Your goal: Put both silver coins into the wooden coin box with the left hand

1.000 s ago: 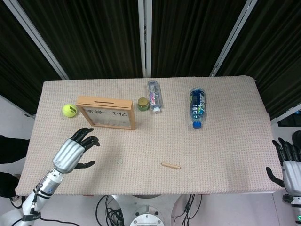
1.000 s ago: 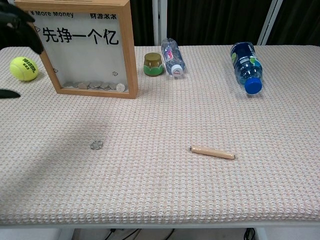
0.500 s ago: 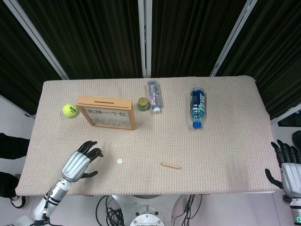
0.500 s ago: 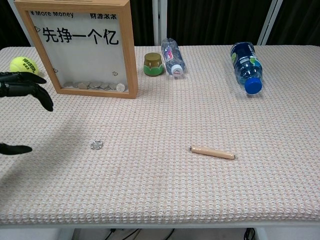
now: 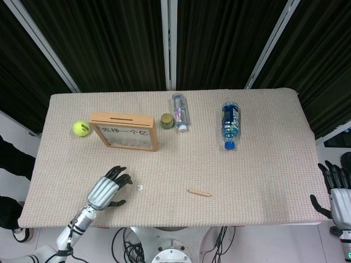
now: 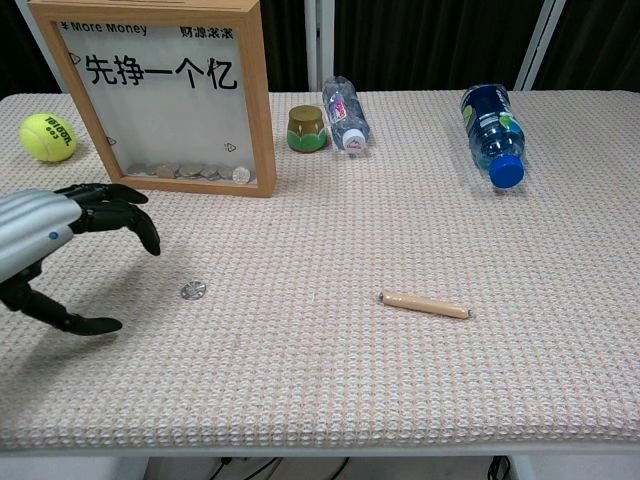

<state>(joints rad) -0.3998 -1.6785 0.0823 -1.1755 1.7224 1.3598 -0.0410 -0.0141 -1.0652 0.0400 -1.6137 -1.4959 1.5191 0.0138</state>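
Left hand (image 5: pixel 108 189) moved from left edge toward centre, now just beside coin (image 5: pixel 140 187), fingers spread wide, holding nothing. Right hand (image 5: pixel 335 189) at lower right, off table (image 5: pixel 263 164), open too.

Wooden box (image 5: pixel 124 131) upper left, upright; top slot runs left-right.

Coin lower left, lies flat, no long axis.

Risk: flat coin slides under fingertips, pinch fails.

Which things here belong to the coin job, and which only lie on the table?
Job: small silver coin; wooden-framed coin box; open left hand.
Lying about: yellow-green tennis ball; small green-gold jar; clear plastic bottle; blue-capped bottle; short wooden stick.
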